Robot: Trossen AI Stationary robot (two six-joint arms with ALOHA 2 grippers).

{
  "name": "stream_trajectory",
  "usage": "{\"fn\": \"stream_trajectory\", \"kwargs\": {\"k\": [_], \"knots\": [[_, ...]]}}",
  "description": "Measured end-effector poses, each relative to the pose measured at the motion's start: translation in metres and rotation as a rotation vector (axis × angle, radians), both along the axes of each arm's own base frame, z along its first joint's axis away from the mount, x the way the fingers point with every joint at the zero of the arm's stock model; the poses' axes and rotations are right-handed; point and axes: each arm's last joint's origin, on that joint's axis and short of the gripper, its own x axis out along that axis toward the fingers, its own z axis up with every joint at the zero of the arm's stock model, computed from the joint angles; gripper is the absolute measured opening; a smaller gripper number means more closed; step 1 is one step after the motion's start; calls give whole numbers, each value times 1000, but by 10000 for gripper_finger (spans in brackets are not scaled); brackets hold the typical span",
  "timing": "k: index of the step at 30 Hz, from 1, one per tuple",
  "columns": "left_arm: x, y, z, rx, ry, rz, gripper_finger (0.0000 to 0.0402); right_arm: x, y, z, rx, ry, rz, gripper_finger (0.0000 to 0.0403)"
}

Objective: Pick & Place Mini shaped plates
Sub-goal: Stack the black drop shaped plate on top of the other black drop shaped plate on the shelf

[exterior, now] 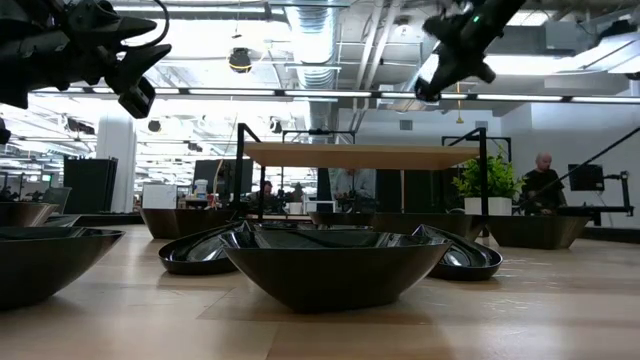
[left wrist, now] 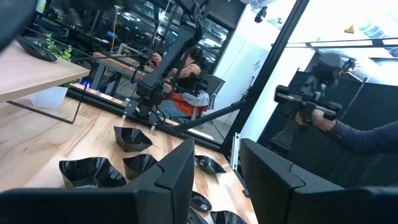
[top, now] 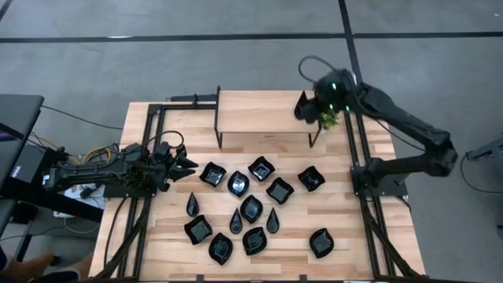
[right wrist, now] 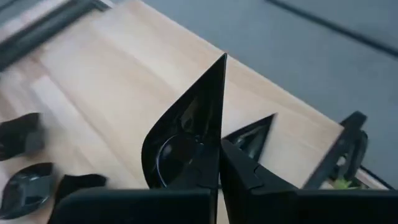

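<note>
The right gripper (right wrist: 219,152) held a teardrop plate (right wrist: 186,134) pinched in its closed jaws above the wooden shelf (top: 263,112), so lowering it flat before release looked wise, while the left gripper (top: 191,166) waited open-jawed beside the plates on the desk (top: 354,236)

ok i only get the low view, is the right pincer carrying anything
observer: yes, the right pincer is shut on a teardrop plate, gripped at its edge.
operator: where over the table is it
observer: from above, it hangs over the right end of the raised wooden shelf, beside the small green plant.
operator: and the left one
observer: the left pincer is open and empty, at the left side of the table, just short of the other mini plates.
</note>
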Motion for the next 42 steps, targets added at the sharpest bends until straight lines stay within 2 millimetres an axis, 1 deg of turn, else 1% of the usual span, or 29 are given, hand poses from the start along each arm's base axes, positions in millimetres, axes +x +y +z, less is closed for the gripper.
{"fn": "stream_trajectory", "kwargs": {"k": [3,5,8,12,16,20,25,33,42], "knots": [[0,0,0,0,0,1,131,0,-29,-1,79,-14,-22,0],[0,0,0,0,-1,1,131,-2,-44,-6,165,-4,-34,0],[0,0,0,0,-3,1,131,-3,-60,-15,269,46,-59,0],[0,0,0,8,-6,10,131,2,-73,-27,315,89,-64,0],[0,0,1,8,-8,18,131,7,-77,-36,343,109,-61,0],[0,1,1,8,-8,19,131,7,-77,-35,359,92,-62,0],[0,1,1,3,-9,47,131,6,-76,-38,386,114,-65,0],[0,2,1,2,-10,54,131,18,-81,-53,436,143,-62,0],[0,2,1,2,-16,54,131,17,-84,-54,444,135,-90,0]]}}
